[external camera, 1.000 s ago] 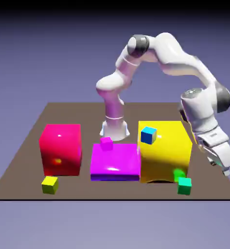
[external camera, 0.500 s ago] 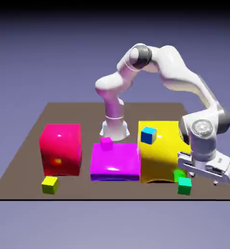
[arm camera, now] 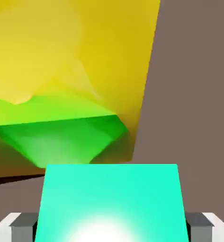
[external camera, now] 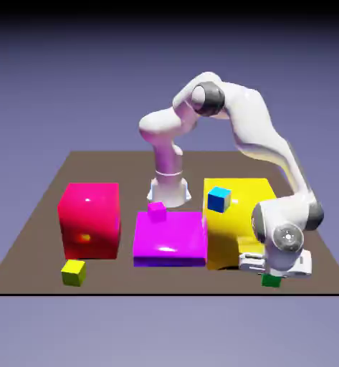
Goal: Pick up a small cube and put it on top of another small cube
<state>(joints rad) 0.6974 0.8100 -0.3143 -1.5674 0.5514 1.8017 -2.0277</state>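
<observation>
While bent low, tool (external camera: pixel 272 273) straddles green cube (arm camera: pixel 111 203).

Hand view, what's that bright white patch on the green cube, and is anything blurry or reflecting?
Hand view: the white patch is glare on the green cube, low between the fingers; the yellow block mirrors it as a soft green smear; edges stay sharp. Exterior view: small highlights on the red-pink cube and flat magenta block; no blur.

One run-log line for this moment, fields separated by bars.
phase: grasp approach | gripper low over green cube | jaws astride cube, contact unclear | pink cube untouched
</observation>
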